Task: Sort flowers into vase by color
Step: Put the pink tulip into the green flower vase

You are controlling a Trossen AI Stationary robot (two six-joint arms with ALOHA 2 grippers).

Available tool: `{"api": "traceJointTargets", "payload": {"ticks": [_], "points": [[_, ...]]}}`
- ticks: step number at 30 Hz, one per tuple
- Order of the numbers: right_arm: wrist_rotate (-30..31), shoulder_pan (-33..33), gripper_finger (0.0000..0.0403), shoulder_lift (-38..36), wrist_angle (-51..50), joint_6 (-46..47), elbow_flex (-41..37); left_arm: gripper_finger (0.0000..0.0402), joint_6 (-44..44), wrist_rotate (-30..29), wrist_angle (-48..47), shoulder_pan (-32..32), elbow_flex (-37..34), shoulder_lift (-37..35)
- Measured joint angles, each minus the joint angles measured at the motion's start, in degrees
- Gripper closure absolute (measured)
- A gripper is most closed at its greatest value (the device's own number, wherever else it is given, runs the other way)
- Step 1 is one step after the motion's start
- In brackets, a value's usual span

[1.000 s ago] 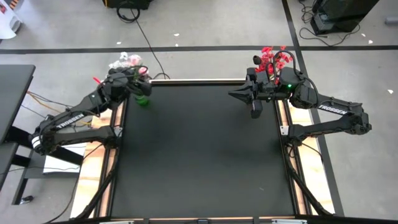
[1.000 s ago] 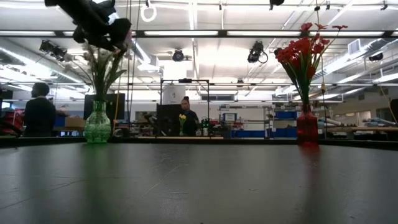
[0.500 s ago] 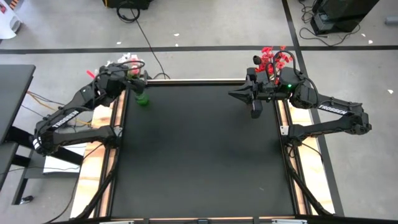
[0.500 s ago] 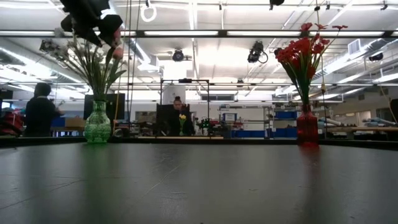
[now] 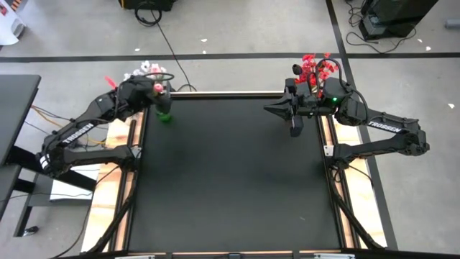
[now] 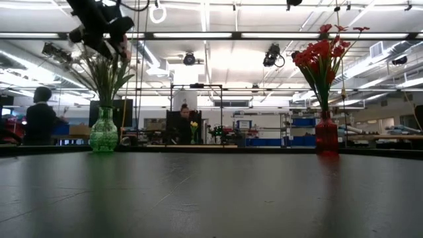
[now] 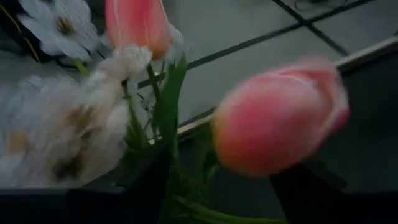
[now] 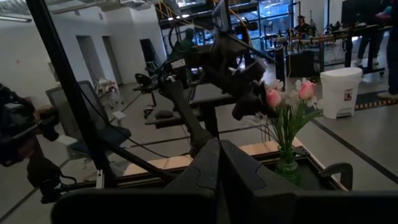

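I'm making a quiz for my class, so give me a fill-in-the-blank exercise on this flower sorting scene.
1. The red flowers stand in the ____ vase.
2. The left gripper hovers above the ____ vase.
3. The right gripper has its fingers ____.
Missing words: red; green; shut

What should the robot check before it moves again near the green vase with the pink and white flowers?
1. Green vase upright: ok.
2. Pink buds and white blooms in the green vase: ok.
3. Left hand free of the flowers: cannot tell, buds fill its wrist view.
4. Red vase upright, red blooms in it: ok.
5. Right hand shut, empty, near the red vase: ok.
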Motion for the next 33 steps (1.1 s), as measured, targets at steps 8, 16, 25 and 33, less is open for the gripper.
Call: {"api": "traceJointTargets", "payload": {"ticks": [8,16,25,33], "points": [[0.0,0.0,0.0379,0.0,0.0,0.0,0.0,0.0063,11.0,4.2,-15.0,0.0,10.8,4.9],[0.0,0.0,0.0379,0.0,0.0,0.0,0.0,0.0012,13.6,13.5,-15.7,0.0,11.7,14.1],[0.0,0.0,0.0379,0.0,0.0,0.0,0.0,0.0005,10.0,15.1,-16.5,0.0,15.1,15.4],[0.0,0.0,0.0379,0.0,0.0,0.0,0.0,0.0005,15.7,9.2,-15.8,0.0,23.7,15.2]]}}
